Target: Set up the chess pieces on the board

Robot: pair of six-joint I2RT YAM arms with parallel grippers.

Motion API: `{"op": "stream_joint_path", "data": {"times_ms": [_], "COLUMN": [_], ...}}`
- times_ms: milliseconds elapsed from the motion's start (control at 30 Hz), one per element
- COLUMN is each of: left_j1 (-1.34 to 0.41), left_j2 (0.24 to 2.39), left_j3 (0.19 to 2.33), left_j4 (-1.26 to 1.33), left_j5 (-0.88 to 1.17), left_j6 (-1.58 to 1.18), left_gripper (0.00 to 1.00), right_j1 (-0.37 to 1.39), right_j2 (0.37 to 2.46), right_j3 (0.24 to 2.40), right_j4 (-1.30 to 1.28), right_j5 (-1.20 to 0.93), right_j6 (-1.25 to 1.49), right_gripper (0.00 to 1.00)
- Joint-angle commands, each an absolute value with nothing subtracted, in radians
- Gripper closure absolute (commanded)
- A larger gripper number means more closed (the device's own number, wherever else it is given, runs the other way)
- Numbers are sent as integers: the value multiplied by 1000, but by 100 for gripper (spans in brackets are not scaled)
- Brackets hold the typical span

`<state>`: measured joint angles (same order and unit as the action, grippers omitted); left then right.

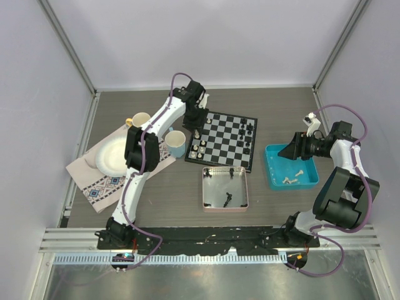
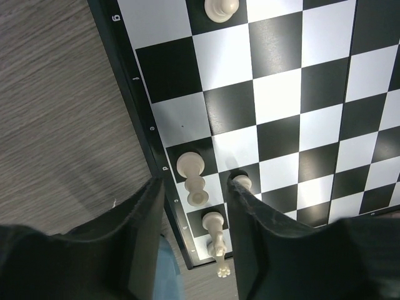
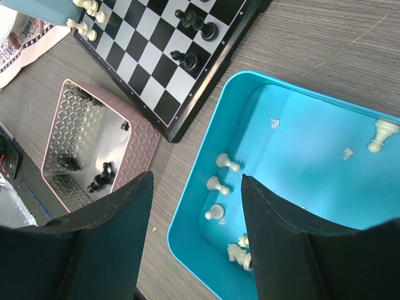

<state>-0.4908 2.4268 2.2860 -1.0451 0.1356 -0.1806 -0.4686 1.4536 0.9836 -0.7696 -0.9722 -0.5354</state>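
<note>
The board (image 1: 222, 140) sits mid-surface (image 1: 281, 112), with the blue tray (image 1: 270, 169) at its 3 o'clock. Your left pincer (image 2: 197, 182) hangs released over the board's 9 o'clock edge; white pieces (image 2: 190, 165) stand beneath the gap, none gripped. Your right pincer (image 3: 197, 178), also released and empty, hovers over the tray. Three pawns (image 3: 215, 185) lie below its gap, near the 3 o'clock finger in its wrist view, so the right arm is nearer. Their long axes are clear enough to tell.

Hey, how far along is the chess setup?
Partly done: several white pieces and a few black ones stand on the board. The left gripper is open over them, the right gripper open over the blue tray. Remaining: whites inside it, blacks in the pink tray.
</note>
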Motion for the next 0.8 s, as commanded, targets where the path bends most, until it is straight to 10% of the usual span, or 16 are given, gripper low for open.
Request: {"op": "stream_joint_path", "data": {"times_ms": [0,767], "left_j1": [-492,-401], "left_j2": [2410,1685], "left_j3": [2327,1729], "left_j4": [-1017,-430], "left_j5": [158,155], "left_j6": [-209,-247], "left_gripper": [47,1], "right_j1": [-472,-471], "right_j2": [1451,1275], "right_j3": [1012,1103], "right_j4": [-776,-859], "right_j5": [-1006,-865], "right_j6": [-564,-653], "right_gripper": [36,35]}}
